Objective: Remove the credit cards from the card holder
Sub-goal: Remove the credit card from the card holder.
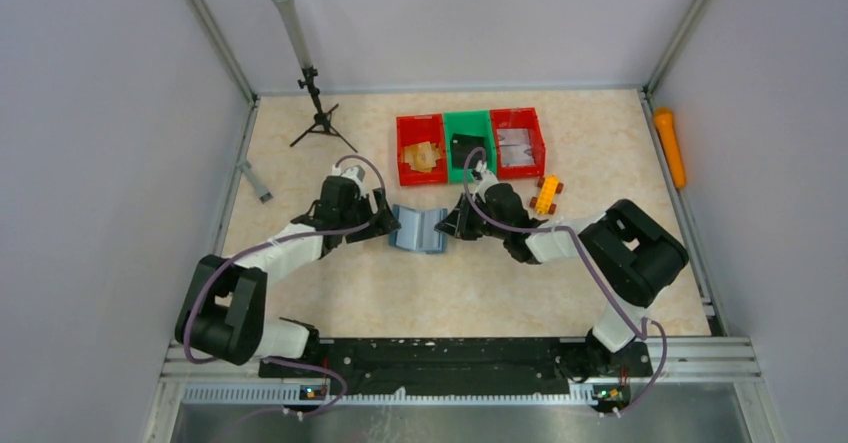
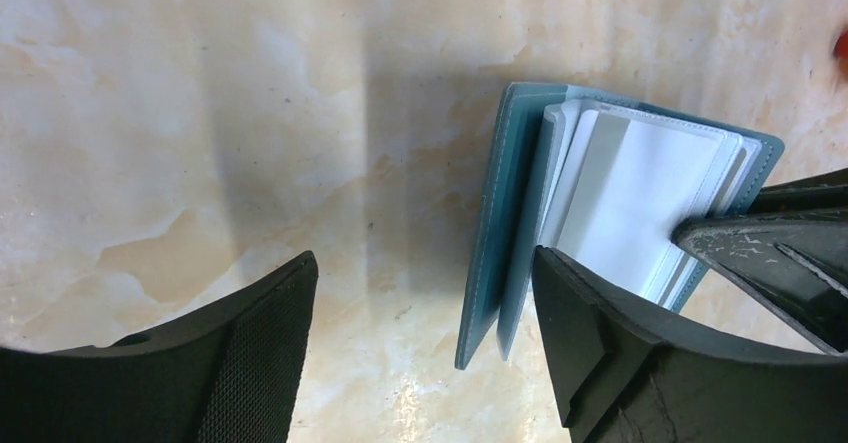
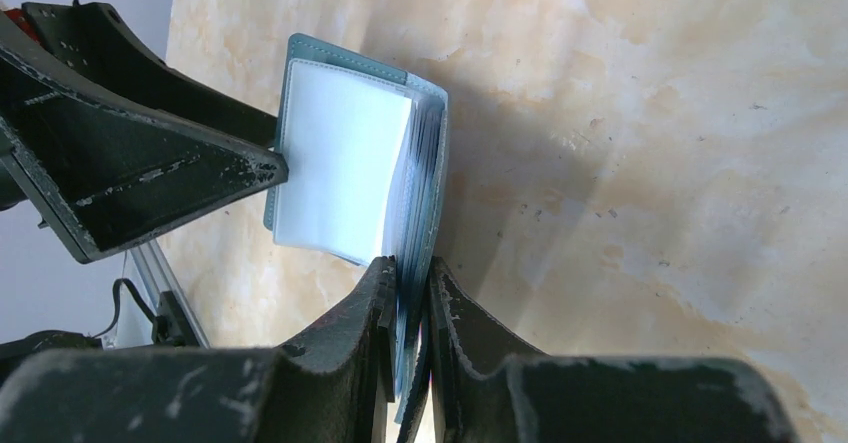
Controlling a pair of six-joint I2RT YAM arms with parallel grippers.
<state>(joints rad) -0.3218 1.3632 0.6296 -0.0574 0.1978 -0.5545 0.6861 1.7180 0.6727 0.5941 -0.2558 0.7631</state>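
1. Position: card holder (image 1: pixel 419 229) lies open near the green bin (image 1: pixel 468 116), on the bin's arm-base side.
2. State, right gripper (image 3: pixel 405 293): narrow, pinching the holder's cover and sleeve edges.
3. State, left gripper (image 2: pixel 425 263): wide, holding nothing, one fingertip at the top sleeve.
4. Judgement: light and floppy. The sleeves (image 2: pixel 640 193) look slick and will fan. Pin the cover and pull a card by its exposed edge.

The card holder (image 1: pixel 420 229) lies opened on the table (image 1: pixel 400 303), between the left gripper (image 1: pixel 386 225) on its left and the right gripper (image 1: pixel 452 225) on its right. A row of three bins (image 1: pixel 470 115) sits behind it. A toy vehicle (image 1: pixel 546 195) lies right of the right gripper. A tripod (image 1: pixel 318 113) stands rear left.
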